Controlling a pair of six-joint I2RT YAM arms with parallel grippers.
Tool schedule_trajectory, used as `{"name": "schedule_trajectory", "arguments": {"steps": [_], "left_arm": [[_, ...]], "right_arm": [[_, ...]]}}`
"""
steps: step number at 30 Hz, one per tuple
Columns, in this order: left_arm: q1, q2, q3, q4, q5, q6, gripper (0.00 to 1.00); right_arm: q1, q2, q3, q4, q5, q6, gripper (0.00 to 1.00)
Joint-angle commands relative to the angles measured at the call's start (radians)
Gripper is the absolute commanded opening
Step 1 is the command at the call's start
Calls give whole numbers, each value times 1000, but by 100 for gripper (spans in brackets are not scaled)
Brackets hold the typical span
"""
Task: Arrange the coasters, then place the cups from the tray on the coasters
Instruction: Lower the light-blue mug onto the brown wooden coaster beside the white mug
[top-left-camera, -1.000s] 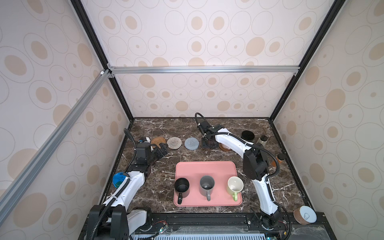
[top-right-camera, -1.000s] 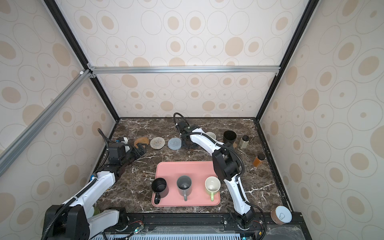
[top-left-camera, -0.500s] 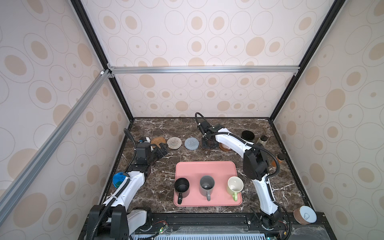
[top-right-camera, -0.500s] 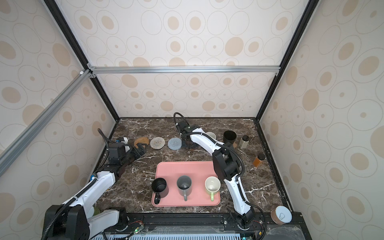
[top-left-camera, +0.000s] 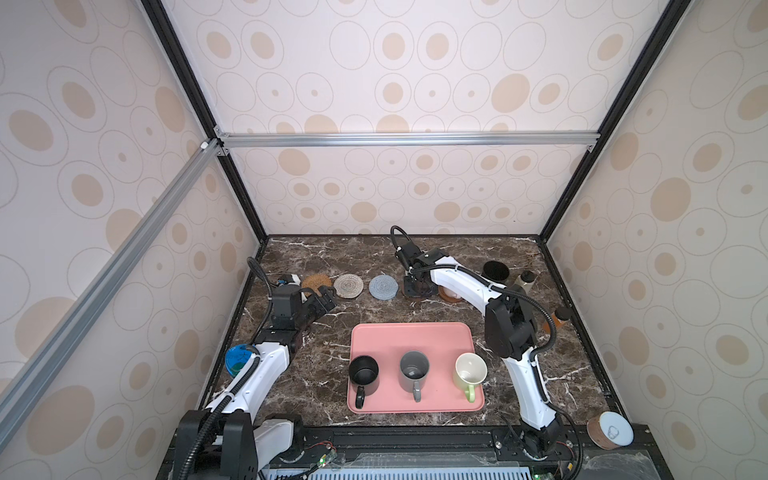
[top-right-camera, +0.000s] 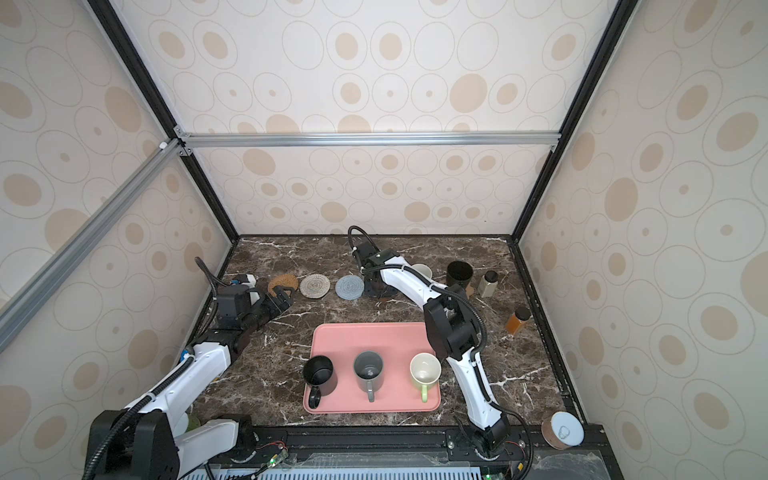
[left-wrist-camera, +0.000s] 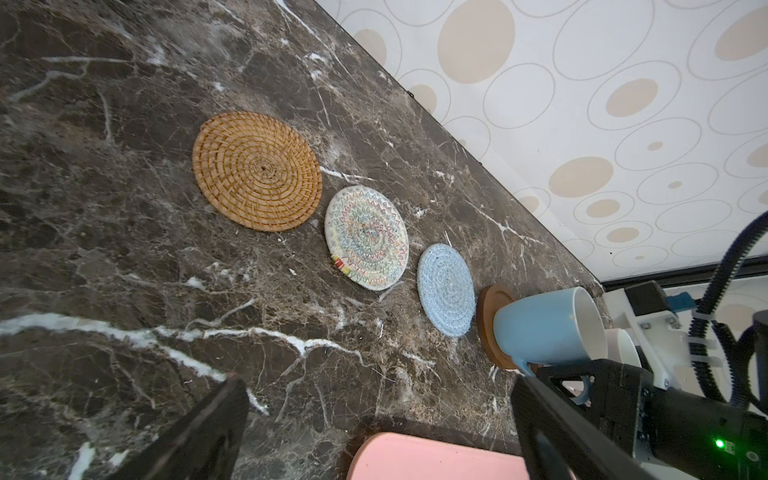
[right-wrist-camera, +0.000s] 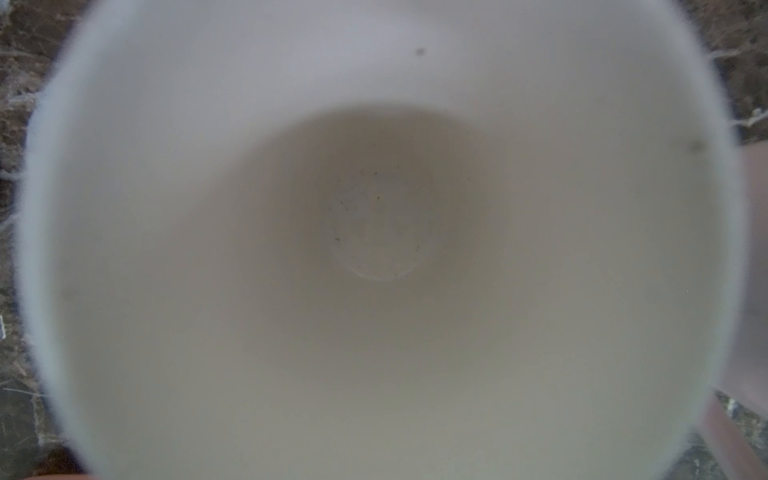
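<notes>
Off the far left corner of the tray (top-left-camera: 415, 336), my left gripper (top-left-camera: 323, 300) hovers spread wide. Further right behind the tray, the light blue cup (left-wrist-camera: 544, 328) stands on a wooden coaster (left-wrist-camera: 488, 311). My right gripper (top-left-camera: 415, 287) is at its handle, but I cannot tell if it pinches.

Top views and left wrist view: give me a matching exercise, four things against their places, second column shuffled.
1. light blue ceramic mug
2. grey ceramic mug
3. tan rattan round coaster
4. small amber bottle

A. middle of the large pink rectangular tray
B. leftmost of the coaster row in both top views, nothing on it
C. at a brown wooden disc coaster
D. near the marble table's right edge, off the tray

Pairs: 1-C, 2-A, 3-B, 4-D.
</notes>
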Motion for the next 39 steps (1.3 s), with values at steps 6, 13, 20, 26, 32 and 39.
{"name": "schedule_trajectory", "arguments": {"steps": [6,13,20,26,32,39], "left_arm": [[10,-17,11,10,-4,-10,100],[10,-18,13,8,-5,-9,100],[10,-17,18,7,-5,-8,100],[10,-12,26,4,-4,-5,100],[10,-11,38,-5,-3,3,100],[10,-11,53,-18,-5,15,100]], "right_arm": [[-14,18,15,-6,3,-10,24],[-14,17,15,-2,-8,-14,27],[-13,3,9,-6,-10,-11,31],[-14,-22,-16,0,-21,-4,35],[-14,-49,-35,0,-29,-3,36],[-14,-92,-73,8,-23,-4,36]]}}
